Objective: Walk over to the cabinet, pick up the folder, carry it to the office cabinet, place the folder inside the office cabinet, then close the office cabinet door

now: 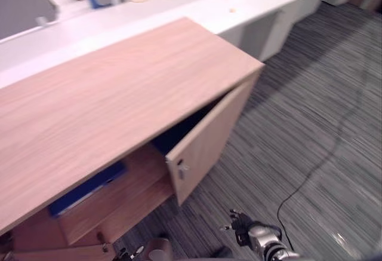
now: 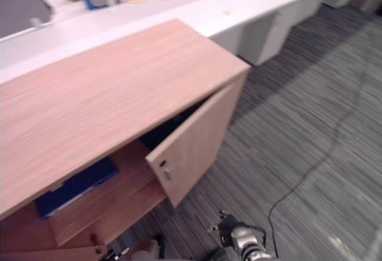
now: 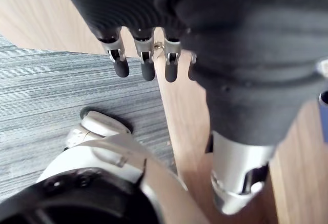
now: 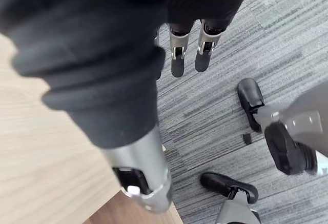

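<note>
We found our left hand hanging with its fingers straight and a little apart, holding nothing. Past the fingertips lay a pale wooden panel and the grey striped carpet. Our right hand was likewise relaxed and empty, its fingers straight and side by side above the carpet, with a wooden surface close beside it. From the head camera we saw the right hand low down in front of the cabinet, apart from its door. That door stood partly swung out, hinged at the cabinet's right corner, with a small metal lock near its free edge. The blue folder lay flat on a shelf inside the cabinet, under the wooden top and to the left of the open door, and neither hand touched it. Behind the cabinet ran a long white desk, and the carpet spread out to the right.
</note>
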Controlling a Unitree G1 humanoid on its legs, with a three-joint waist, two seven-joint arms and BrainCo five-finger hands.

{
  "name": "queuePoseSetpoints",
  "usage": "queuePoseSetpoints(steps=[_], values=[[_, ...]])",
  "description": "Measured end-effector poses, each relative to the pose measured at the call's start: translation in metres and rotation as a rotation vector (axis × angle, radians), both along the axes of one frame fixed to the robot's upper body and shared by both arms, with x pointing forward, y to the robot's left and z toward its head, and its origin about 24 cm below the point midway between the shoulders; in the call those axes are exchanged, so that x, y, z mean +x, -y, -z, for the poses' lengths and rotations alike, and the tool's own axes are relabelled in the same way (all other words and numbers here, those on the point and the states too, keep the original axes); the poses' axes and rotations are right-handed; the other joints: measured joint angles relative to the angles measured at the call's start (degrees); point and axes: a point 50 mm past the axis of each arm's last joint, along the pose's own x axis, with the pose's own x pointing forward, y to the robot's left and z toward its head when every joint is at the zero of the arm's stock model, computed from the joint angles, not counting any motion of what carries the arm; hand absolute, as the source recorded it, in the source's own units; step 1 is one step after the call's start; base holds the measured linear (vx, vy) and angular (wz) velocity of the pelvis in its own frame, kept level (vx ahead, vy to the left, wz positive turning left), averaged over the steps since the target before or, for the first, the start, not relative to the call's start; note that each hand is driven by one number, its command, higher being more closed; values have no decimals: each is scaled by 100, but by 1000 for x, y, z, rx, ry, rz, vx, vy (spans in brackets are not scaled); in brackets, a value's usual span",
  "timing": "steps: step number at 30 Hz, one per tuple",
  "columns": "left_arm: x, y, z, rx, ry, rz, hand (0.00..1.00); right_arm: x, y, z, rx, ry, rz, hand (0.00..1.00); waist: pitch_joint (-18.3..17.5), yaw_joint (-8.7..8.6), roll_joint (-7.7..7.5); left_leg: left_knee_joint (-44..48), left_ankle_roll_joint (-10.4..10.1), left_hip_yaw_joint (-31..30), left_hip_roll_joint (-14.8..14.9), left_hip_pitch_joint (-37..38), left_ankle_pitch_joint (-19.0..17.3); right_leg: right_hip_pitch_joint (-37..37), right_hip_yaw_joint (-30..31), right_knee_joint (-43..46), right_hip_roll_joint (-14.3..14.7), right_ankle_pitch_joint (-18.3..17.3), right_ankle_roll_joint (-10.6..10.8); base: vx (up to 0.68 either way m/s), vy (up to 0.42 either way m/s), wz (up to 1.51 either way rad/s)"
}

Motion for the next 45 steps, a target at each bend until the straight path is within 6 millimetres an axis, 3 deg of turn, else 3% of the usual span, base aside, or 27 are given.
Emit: queuePoseSetpoints(steps=[1,2,3,4,5,6,7,8,9,10,11,12,14,17,19,21,22,23,26,28,30,34,37,38,41,44,45], values=[[4,2,-2,5,14,30,0,-9,5,3,-6,-24,36,0,-22,-40,34,-53,107,-242,-181,-15,20,12,-235,577,-378,-216,103,189,341,180],[10,2,-4,22,28,84,0,-24,13,7,-18,-56,83,0,-28,-94,32,-75,264,-691,-555,16,100,112,-499,1721,-1157,-520,189,246,404,179],[10,2,-4,30,25,110,0,-29,16,8,-25,-66,93,0,-47,-95,33,-41,328,-897,-718,22,128,116,-423,2185,-1482,-581,81,223,334,184],[11,2,-4,40,22,145,0,-33,19,9,-29,-73,115,0,-59,-154,43,52,415,-1154,-916,43,148,63,-69,2875,-1908,-549,-145,236,301,157],[13,2,-5,50,21,180,0,-35,20,9,-30,-77,128,0,-51,-228,73,208,478,-1511,-1057,42,138,-217,839,3336,-2080,-762,-111,220,222,178],[15,5,-5,47,26,192,0,-34,18,9,-28,-67,131,0,-61,-253,131,330,479,-1854,-1064,27,138,-396,1755,3250,-1791,-1083,78,200,174,146],[15,4,-5,50,29,196,0,-33,17,9,-22,-64,135,0,-63,-257,134,393,478,-1994,-1065,28,138,-473,2193,3125,-1597,-1162,119,151,66,143],[15,3,-5,58,28,200,0,-34,13,9,-7,-61,156,0,-68,-278,130,489,444,-2307,-1083,37,117,-498,3024,2801,-1193,-1209,115,117,-30,144],[16,2,-6,69,32,207,0,-34,11,9,6,-51,187,0,-97,-306,66,516,365,-2582,-1117,68,69,-507,3666,2459,-914,-1218,141,100,-72,150],[16,0,-6,80,30,212,0,-34,10,9,18,-44,207,0,-116,-327,28,544,342,-2757,-1176,58,55,-497,3888,2300,-849,-1225,172,70,-228,181],[16,-4,-6,107,24,202,0,-34,1,10,52,-38,231,0,-147,-320,-152,641,196,-3112,-1317,26,-35,-439,4109,1891,-808,-1209,313,24,-300,160],[12,-9,-6,128,12,184,0,-32,-12,10,92,-34,238,0,-157,-288,-271,728,70,-3302,-1322,7,-113,-369,3997,1540,-701,-1059,566,6,-332,139],[7,-16,-7,145,1,150,0,-29,-27,10,138,-29,236,0,-152,-281,-454,856,-156,-3437,-1298,-89,-267,-344,3876,1258,-531,-828,548,-42,-329,46],[4,-14,-6,116,7,78,0,-25,-30,9,135,-18,201,0,-114,-270,-361,995,-361,-3646,-849,-295,-479,-245,3679,867,27,-920,538,-58,-290,15],[4,-15,-6,105,14,42,0,-29,-27,9,120,-18,183,0,-17,-348,-368,701,-598,-3930,-542,-262,-340,-165,3315,878,301,-1019,318,-90,-284,59],[10,-15,-7,102,31,31,0,-29,-18,9,96,-15,179,0,95,-397,-382,454,-481,-3445,-318,-308,-87,-71,3007,933,290,-1099,202,-109,-168,84],[15,-16,-9,103,55,25,0,-31,-12,9,80,-19,180,0,134,-447,-409,448,-240,-2525,-62,-470,74,-60,2752,939,251,-1131,160,-149,-88,109],[18,-13,-12,100,77,27,0,-33,-7,10,64,-26,175,0,141,-463,-382,858,-230,-1554,163,-709,44,-52,2569,942,202,-1151,137,-119,-33,87],[18,-9,-16,98,104,51,0,-32,0,9,46,-23,173,0,171,-516,-244,1386,-149,-156,307,-791,-321,-58,2414,1067,68,-1227,197,56,160,53],[22,-10,-19,100,123,58,0,-33,2,9,54,-27,202,0,230,-448,-271,1394,-29,-7,181,-876,-322,-112,2357,1244,-87,-1333,325,80,181,54],[30,-11,-21,100,144,88,0,-39,10,10,63,-32,300,0,192,-596,-284,1272,322,319,-156,-1021,-76,-20,2190,1147,-296,-1345,350,69,161,113],[37,-7,-25,93,173,130,0,-48,18,12,84,-40,426,0,186,-623,-249,1081,583,727,-438,-1133,118,249,1481,1121,-530,-1232,425,103,140,106],[43,-5,-28,86,194,170,0,-47,26,10,92,-12,513,0,193,-622,-253,511,603,503,-710,-1059,496,359,991,1129,-589,-1106,289,21,37,93],[44,-3,-29,79,202,180,0,-45,29,8,92,5,539,0,193,-625,-253,11,576,379,-810,-882,801,353,862,1165,-613,-996,236,-50,10,66],[46,5,-30,51,220,204,0,-46,34,6,82,29,562,0,186,-640,-185,-1194,479,283,-846,-334,1349,352,772,1482,-648,-949,180,-53,1,48],[49,22,-29,12,241,207,0,-55,41,5,55,35,575,0,229,-692,-66,-1830,484,514,-808,-83,1299,466,525,1725,-717,-953,177,-94,26,55],[49,25,-28,6,241,221,0,-65,39,8,53,10,581,0,234,-754,-174,-1754,408,758,-869,-63,1088,521,297,1747,-917,-953,169,-96,58,76]])
